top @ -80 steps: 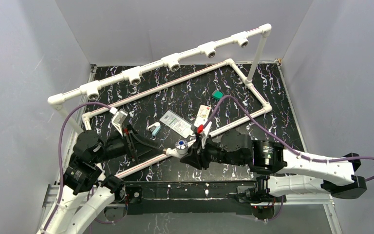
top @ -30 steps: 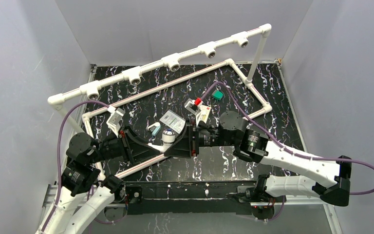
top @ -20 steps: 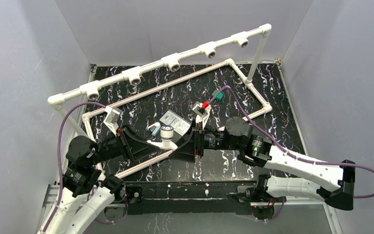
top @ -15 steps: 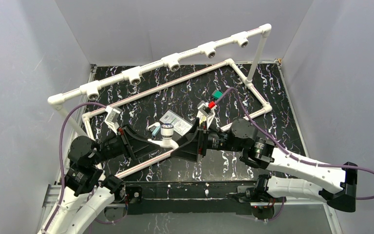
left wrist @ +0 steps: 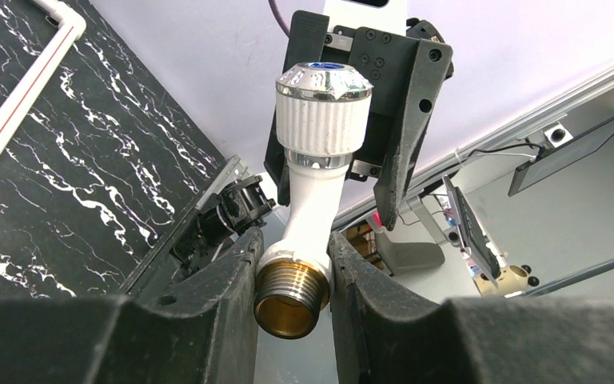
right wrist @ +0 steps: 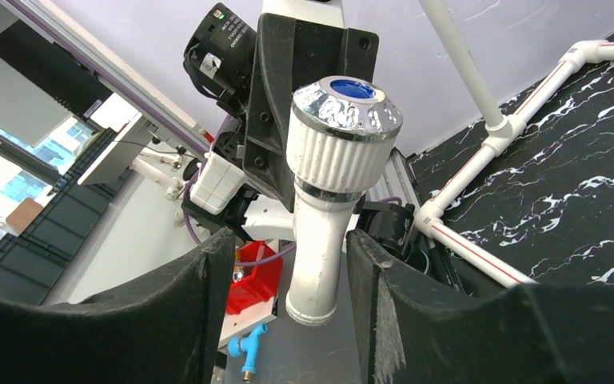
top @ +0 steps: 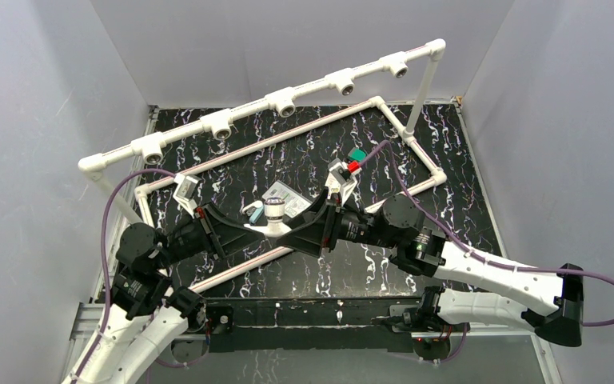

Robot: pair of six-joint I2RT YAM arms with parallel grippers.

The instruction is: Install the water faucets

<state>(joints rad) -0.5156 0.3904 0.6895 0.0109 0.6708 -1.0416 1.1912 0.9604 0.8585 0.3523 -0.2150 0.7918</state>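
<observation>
While aloft, one faucet (top: 273, 218); five sockets (top: 284, 102).

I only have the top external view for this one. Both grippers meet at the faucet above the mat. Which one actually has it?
Observer: The left gripper has it. In the left wrist view its fingers clamp the faucet just above the brass threaded end.
Operator: And the right gripper?
Observer: The right gripper is open around the spout. The right wrist view shows a clear gap on one side of it.
Operator: Which way does the thread face?
Observer: Its opening faces the left wrist camera, and the spout is at the far end.
</observation>
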